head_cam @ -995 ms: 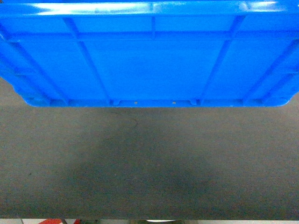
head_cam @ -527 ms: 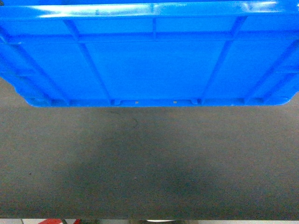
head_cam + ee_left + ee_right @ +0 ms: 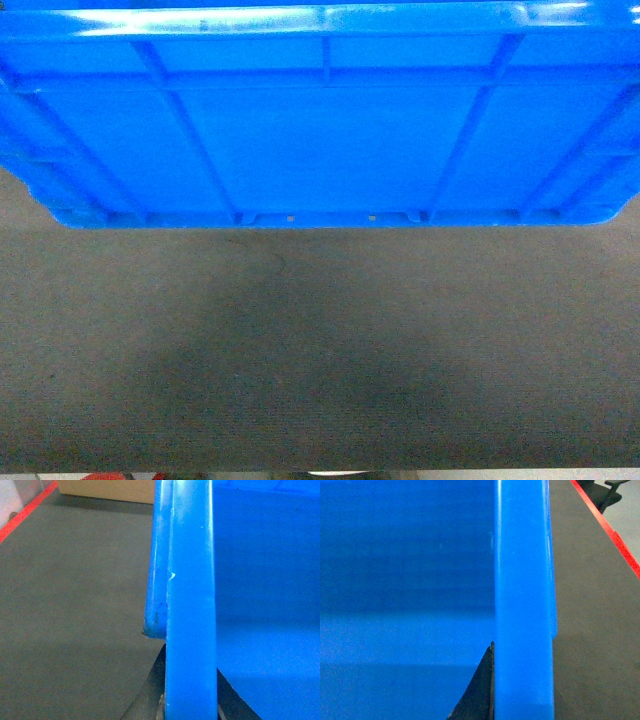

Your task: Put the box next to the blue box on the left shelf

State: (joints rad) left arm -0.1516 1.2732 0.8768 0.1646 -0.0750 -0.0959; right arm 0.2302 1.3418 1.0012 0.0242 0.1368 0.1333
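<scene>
the box (image 3: 320,130) fills the top half of the head view, ribbed side wall facing the camera, hanging over grey carpet (image 3: 320,350). left gripper (image 3: 187,707) is clamped on the rim at the left end, dark fingers either side of it. right gripper (image 3: 512,700) sits on the right rim, only one dark finger (image 3: 477,695) showing, so looks clamped there too.

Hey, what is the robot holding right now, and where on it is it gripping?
The box, held at its rim on two opposite sides: the left gripper straddles the left rim, the right gripper the right rim. The fingertips are mostly hidden.
</scene>
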